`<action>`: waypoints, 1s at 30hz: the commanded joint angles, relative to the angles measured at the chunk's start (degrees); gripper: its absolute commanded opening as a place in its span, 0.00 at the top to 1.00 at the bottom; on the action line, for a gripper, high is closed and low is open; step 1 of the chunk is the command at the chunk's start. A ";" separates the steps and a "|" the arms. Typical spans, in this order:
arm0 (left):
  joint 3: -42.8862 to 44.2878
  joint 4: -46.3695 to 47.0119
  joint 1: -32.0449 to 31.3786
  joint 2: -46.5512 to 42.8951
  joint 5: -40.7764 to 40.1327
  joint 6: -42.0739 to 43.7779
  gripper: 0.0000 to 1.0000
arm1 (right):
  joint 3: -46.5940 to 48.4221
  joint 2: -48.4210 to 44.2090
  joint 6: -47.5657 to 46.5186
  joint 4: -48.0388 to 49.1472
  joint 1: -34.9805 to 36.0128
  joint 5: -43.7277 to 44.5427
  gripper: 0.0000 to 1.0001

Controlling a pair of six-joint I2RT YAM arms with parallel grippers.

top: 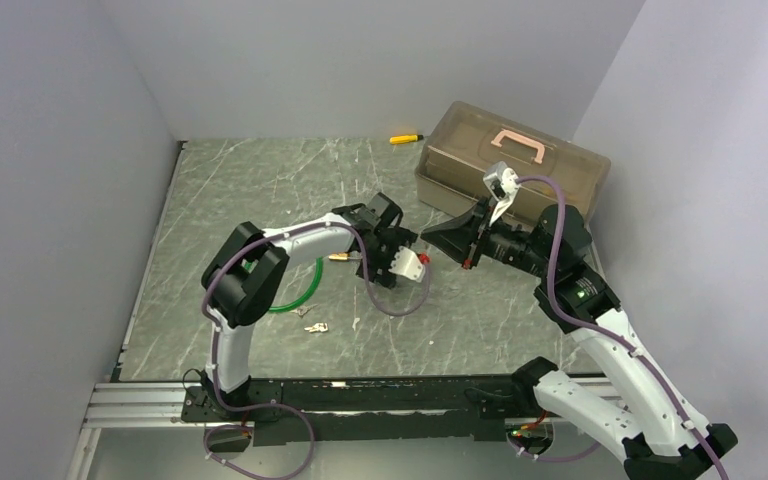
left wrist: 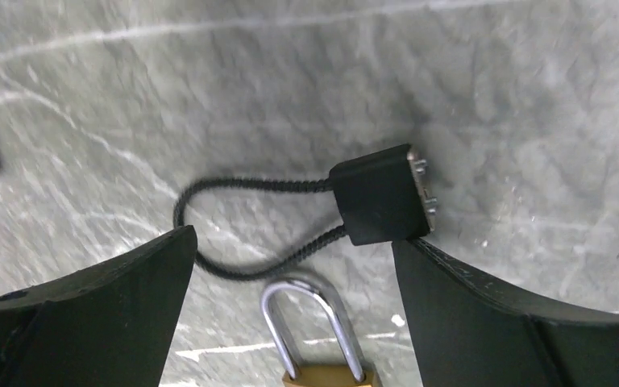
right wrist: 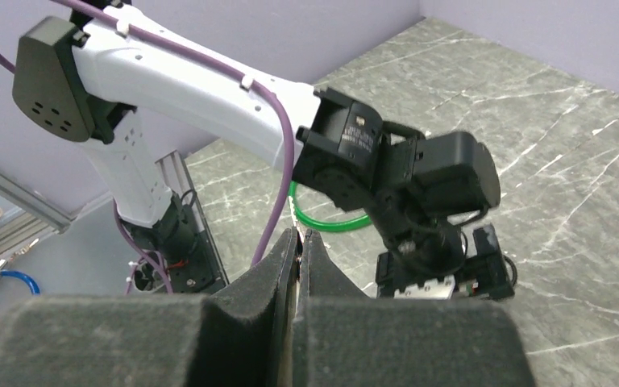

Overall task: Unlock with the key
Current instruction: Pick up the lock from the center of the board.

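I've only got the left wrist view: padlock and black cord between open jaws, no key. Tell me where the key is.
Observer: In the top view what looks like the key lies on the table, nearer the arm bases than the padlock, beside a green loop.
Operator: Report the right arm.
Observer: The right arm reaches in from the right, its jaws shut and pointed toward the left arm; I can't tell whether they hold anything.
Operator: Name anything else out there.
Observer: A brown box stands at the far right, a yellow-and-black tool beside it.
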 commanded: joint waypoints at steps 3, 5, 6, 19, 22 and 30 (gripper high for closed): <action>1.58 -1.66 -3.66 2.23 1.94 3.59 0.04 | 3.90 -0.32 0.32 1.42 -0.58 -1.73 1.00; 1.86 -1.61 -5.25 2.65 2.26 2.78 0.04 | 3.94 -0.16 0.47 1.52 -0.58 -2.08 1.00; 2.11 -1.94 -5.93 2.77 2.57 2.41 0.05 | 3.95 -0.10 0.58 1.63 -0.61 -2.27 1.00; 5.13 -12.18 -6.22 5.68 5.55 4.54 0.33 | 4.39 -0.29 0.31 0.81 -0.87 -2.80 1.00; 8.94 -19.34 -5.08 7.62 6.83 7.85 0.34 | 4.48 -0.37 0.08 0.88 -0.86 -2.76 1.00; 10.12 -18.10 -5.71 9.39 4.10 6.85 0.71 | 4.61 -0.67 -0.16 0.82 -0.89 -3.07 1.00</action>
